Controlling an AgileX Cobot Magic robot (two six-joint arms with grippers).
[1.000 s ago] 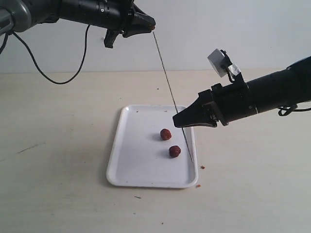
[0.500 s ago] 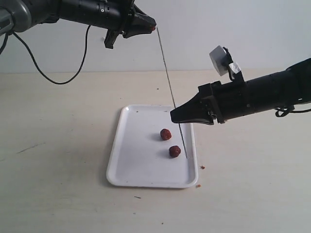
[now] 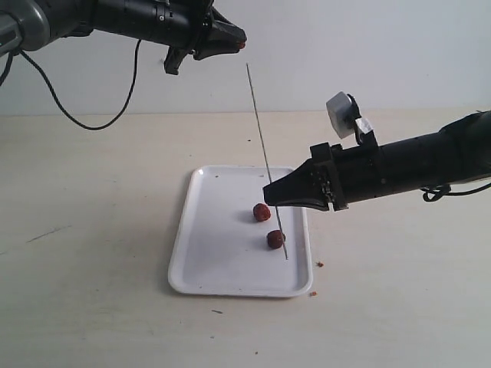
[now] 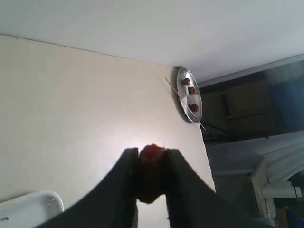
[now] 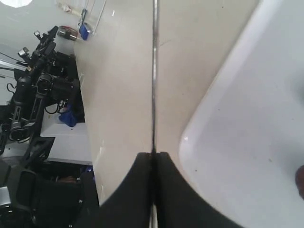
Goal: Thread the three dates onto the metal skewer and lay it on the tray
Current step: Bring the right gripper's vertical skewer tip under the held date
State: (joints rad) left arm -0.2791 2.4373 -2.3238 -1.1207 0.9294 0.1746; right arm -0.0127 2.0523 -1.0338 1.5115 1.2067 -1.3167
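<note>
- Left gripper (image 3: pixel 236 38) is held high above the back of the table (image 3: pixel 100 253) and is closed on a date (image 4: pixel 152 159), which is pinched between the finger ends with its red top showing past them.
- Right gripper (image 3: pixel 270 195) is pressed together on the skewer (image 3: pixel 261 146), which is gripped low on its shaft. In the right wrist view the fingers (image 5: pixel 137 190) are seen meeting around the rod with no gap.
- The skewer is held steeply tilted, its top leaning toward the left gripper. Its upper tip is placed below and just right of the pinched date, apart from it.
- The skewer's lower tip is seen over the tray (image 3: pixel 215 253), near the right rim. Whether it touches the tray cannot be told.
- A far date (image 3: pixel 261 211) is seen on the tray just beside the right gripper's tip, and a near date (image 3: pixel 275 239) lies just left of the skewer's lower end. Contact between that date and the rod cannot be told.
- Open room is offered by the tray's white floor left of the two dates and by the table left of and in front of the tray.
- Crumbs (image 3: pixel 320 264) are scattered on the table by the tray's near right corner.
- A cable (image 3: pixel 77 119) is looped down from the left arm over the table's back left, well apart from the tray.
- The tray's right rim is crossed from above by the right gripper.
</note>
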